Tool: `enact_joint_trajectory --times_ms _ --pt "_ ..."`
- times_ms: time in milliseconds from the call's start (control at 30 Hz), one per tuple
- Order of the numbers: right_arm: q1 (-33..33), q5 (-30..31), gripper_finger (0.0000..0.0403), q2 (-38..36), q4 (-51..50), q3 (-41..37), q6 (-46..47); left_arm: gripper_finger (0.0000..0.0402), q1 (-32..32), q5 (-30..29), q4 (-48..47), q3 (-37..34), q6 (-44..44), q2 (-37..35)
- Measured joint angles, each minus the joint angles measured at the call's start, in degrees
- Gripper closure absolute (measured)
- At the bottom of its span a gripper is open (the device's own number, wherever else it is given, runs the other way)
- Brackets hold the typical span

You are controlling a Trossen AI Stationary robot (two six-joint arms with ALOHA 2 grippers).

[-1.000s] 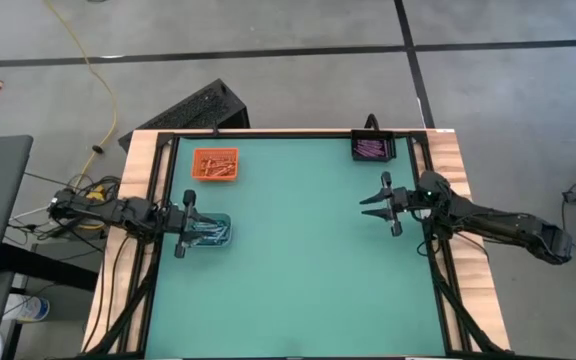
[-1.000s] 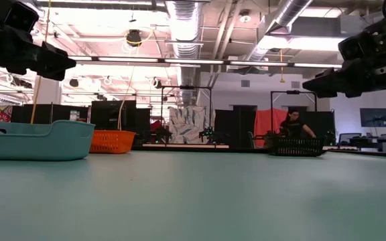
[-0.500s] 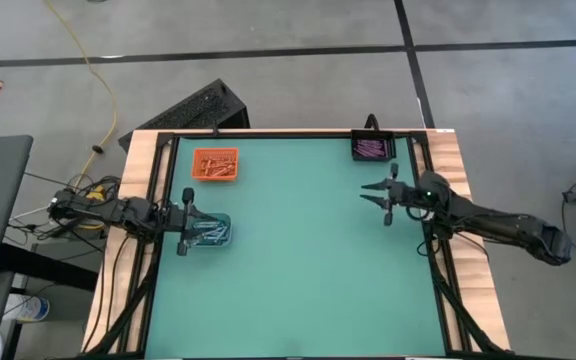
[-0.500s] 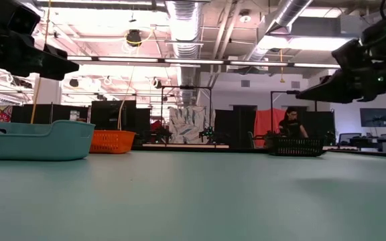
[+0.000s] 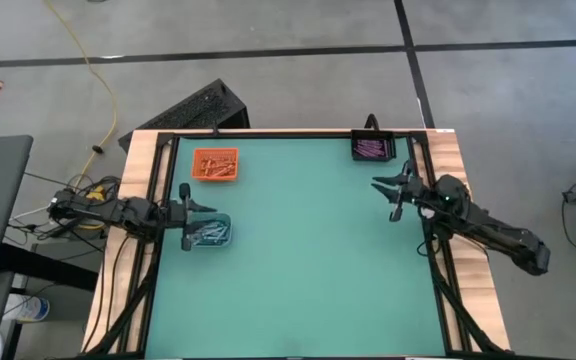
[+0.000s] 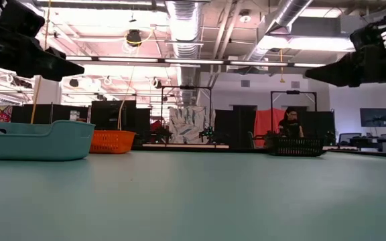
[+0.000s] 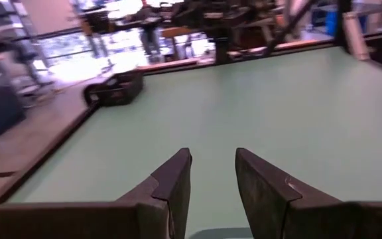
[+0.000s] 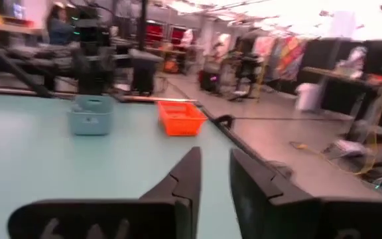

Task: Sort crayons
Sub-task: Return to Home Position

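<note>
Crayons lie sorted by colour in three small trays. Blue-grey ones are in the blue tray (image 5: 209, 234) at the left. Orange ones are in the orange tray (image 5: 215, 164) at the far left. Purple ones are in the black tray (image 5: 372, 149) at the far right. My left gripper (image 5: 200, 210) hovers level at the blue tray's far left rim, open and holding nothing (image 7: 214, 158). My right gripper (image 5: 380, 186) hangs in the air near the right edge, just on the near side of the black tray. Its fingers stand a little apart with nothing between them (image 8: 215, 158).
The green table top (image 5: 298, 260) lies bare between the trays. A black frame and wooden border (image 5: 453, 160) run around it. Beyond the far edge a black box (image 5: 193, 108) lies on the floor. A person (image 6: 291, 122) sits in the room behind the table.
My right gripper has drawn back toward the table's right and far edges, risen a little and swung round. My left gripper has swung slightly toward the far edge, staying over the blue tray's rim. The trays and crayons have not moved.
</note>
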Motion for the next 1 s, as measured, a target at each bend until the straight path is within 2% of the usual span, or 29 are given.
enact_joint_trajectory --times_ms 100,200,267,433,533,700,800,900,1000 --pt "2.0 1.0 0.0317 0.2 1.2 -0.2 0.9 0.0292 0.0 -3.5 0.8 -0.1 1.7 0.0" --pt "4.1 11.0 0.0317 0.2 -0.2 -0.3 1.2 0.0292 0.0 -6.8 1.5 -0.1 3.1 0.0" --pt "5.3 14.5 0.0317 0.4 0.3 -0.4 1.5 0.0292 0.0 -7.7 1.6 -0.2 3.6 0.0" --pt "9.2 13.9 0.0317 2.5 -0.2 -0.4 0.9 0.0292 0.0 -7.8 1.8 -0.2 4.1 0.0" --pt "12.6 10.9 0.0317 4.6 -0.9 -0.4 0.1 0.0292 0.0 -7.1 1.9 -0.2 4.1 0.0" --pt "17.3 11.4 0.0317 7.8 -0.8 -0.4 -1.2 0.0292 0.0 -6.5 2.0 -0.2 5.1 0.0" --pt "18.6 12.0 0.0317 9.1 -0.8 -0.4 -1.3 0.0292 0.0 -5.6 2.0 -0.2 5.2 0.0" --pt "19.7 9.5 0.0317 9.3 -0.9 -0.5 -1.3 0.0292 0.0 -2.7 2.3 -0.2 6.0 0.0" --pt "20.5 8.9 0.0317 9.1 -0.9 -0.5 -1.3 0.0292 0.0 -3.3 3.0 -0.2 5.4 0.0"
